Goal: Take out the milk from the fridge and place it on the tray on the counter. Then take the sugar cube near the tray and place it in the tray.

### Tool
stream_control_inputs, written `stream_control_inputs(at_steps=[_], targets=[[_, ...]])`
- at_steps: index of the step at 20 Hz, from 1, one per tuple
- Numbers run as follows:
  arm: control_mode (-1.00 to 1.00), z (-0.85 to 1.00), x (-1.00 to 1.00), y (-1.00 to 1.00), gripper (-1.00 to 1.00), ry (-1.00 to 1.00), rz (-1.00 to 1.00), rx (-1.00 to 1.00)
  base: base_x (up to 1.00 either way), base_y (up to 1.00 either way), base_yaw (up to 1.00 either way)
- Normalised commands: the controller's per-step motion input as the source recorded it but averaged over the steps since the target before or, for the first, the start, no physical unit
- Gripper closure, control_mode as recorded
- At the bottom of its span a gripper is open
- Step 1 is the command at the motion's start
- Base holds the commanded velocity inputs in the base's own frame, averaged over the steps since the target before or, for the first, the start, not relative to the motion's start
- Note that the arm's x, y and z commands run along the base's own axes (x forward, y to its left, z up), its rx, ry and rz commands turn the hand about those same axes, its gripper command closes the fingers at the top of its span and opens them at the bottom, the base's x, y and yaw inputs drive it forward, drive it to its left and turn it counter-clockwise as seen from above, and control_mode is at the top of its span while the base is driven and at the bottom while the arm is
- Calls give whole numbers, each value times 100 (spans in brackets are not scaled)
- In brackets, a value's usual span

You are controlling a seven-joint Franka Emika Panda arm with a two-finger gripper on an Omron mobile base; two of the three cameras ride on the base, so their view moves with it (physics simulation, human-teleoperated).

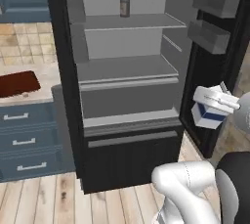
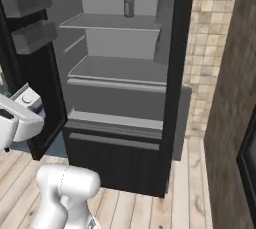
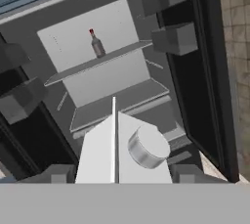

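My gripper (image 3: 122, 174) is shut on the milk (image 3: 119, 147), a white gable-top carton with a grey round cap; a dark finger (image 3: 56, 173) presses each side. The carton (image 1: 209, 110), with its blue band, hangs tilted in the air in front of the open fridge (image 1: 127, 71), outside its shelves and near the door. The right base view shows the milk (image 2: 30, 100) at the far left in my gripper (image 2: 21, 109). The reddish-brown tray (image 1: 17, 83) lies on the beige counter (image 1: 46, 78) left of the fridge. The sugar cube is out of view.
A dark glass bottle (image 1: 125, 2) with a red cap stands on the fridge's top shelf. The open door with grey bins (image 1: 210, 34) stands right of the carton. Blue-grey drawers (image 1: 24, 140) sit under the counter. A brown wall panel (image 2: 230, 123) rises at the right.
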Motion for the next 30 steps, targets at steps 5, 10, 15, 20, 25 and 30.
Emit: stream_control_inputs(at_steps=[5, 10, 15, 20, 25, 30], targets=[[100, 0, 0, 0, 100, 0, 0, 0, -80, 100, 20], [100, 0, 0, 0, 100, 0, 0, 0, -42, 100, 45], [100, 0, 0, 0, 100, 0, 0, 0, 85, 98, 10], [100, 0, 0, 0, 100, 0, 0, 0, 97, 100, -11], [100, 0, 0, 0, 100, 0, 0, 0, 69, 100, -21], [100, 0, 0, 0, 100, 0, 0, 0, 69, 100, -23]])
